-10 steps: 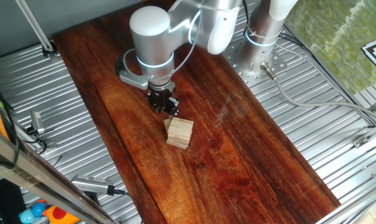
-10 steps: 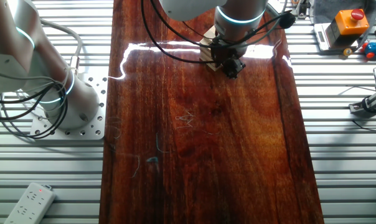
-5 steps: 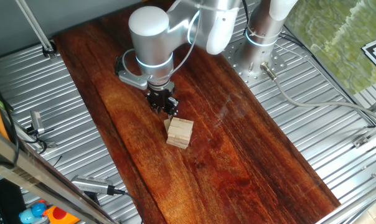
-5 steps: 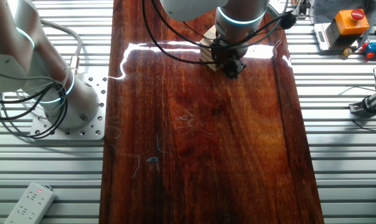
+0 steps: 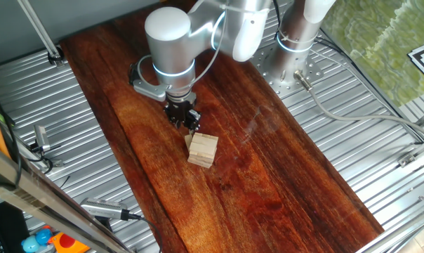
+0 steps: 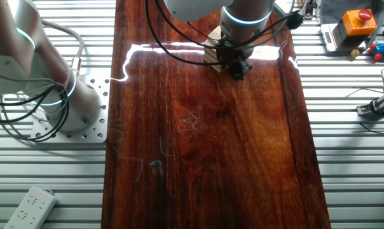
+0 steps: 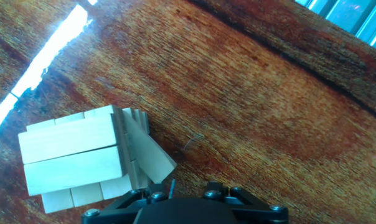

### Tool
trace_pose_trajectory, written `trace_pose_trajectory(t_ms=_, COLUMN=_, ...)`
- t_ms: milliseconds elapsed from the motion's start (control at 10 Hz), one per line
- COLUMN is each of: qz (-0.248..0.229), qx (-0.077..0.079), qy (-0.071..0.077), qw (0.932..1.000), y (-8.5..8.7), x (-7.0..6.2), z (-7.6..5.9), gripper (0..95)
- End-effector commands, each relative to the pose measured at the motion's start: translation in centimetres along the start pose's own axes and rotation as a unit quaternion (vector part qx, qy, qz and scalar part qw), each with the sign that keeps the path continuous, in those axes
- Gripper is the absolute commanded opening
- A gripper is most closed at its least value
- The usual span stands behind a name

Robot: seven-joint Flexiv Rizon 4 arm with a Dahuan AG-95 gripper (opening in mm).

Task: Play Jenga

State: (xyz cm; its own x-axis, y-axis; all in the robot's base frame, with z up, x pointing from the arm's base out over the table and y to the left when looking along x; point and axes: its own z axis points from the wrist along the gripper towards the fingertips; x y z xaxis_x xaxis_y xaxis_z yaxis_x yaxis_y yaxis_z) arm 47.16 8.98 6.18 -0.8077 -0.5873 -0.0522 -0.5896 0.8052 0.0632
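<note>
The Jenga (image 5: 203,150) is a small squat stack of pale wooden blocks on the dark wooden board (image 5: 268,161). One block (image 7: 147,155) juts out of the stack at an angle, toward my gripper. My gripper (image 5: 189,126) hangs just behind the stack, fingertips close to that jutting block's end. In the other fixed view the gripper (image 6: 238,71) covers most of the Jenga (image 6: 211,51). The hand view shows the Jenga (image 7: 73,155) at lower left and only the gripper's black housing (image 7: 182,208). The fingers are hidden there, so their gap does not show.
The board lies on a ribbed metal table (image 5: 380,154). My arm's base (image 5: 296,42) stands at the back. A second arm (image 6: 27,57) stands off the board's side. An orange box with a red button (image 6: 357,22), a power strip (image 6: 30,203) and tools (image 5: 107,207) lie around the edges.
</note>
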Motion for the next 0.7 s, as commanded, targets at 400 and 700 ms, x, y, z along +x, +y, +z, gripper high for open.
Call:
trace_pose_trajectory(t_ms=400, qz=-0.001, qx=-0.003, qy=0.0, qw=1.0, y=-0.14, x=-0.21, z=0.08, gripper=38.0)
trace_pose_trajectory(t_ms=700, qz=0.0, qx=-0.003, qy=0.0, qw=1.0, y=-0.17, x=-0.19, z=-0.02, gripper=38.0)
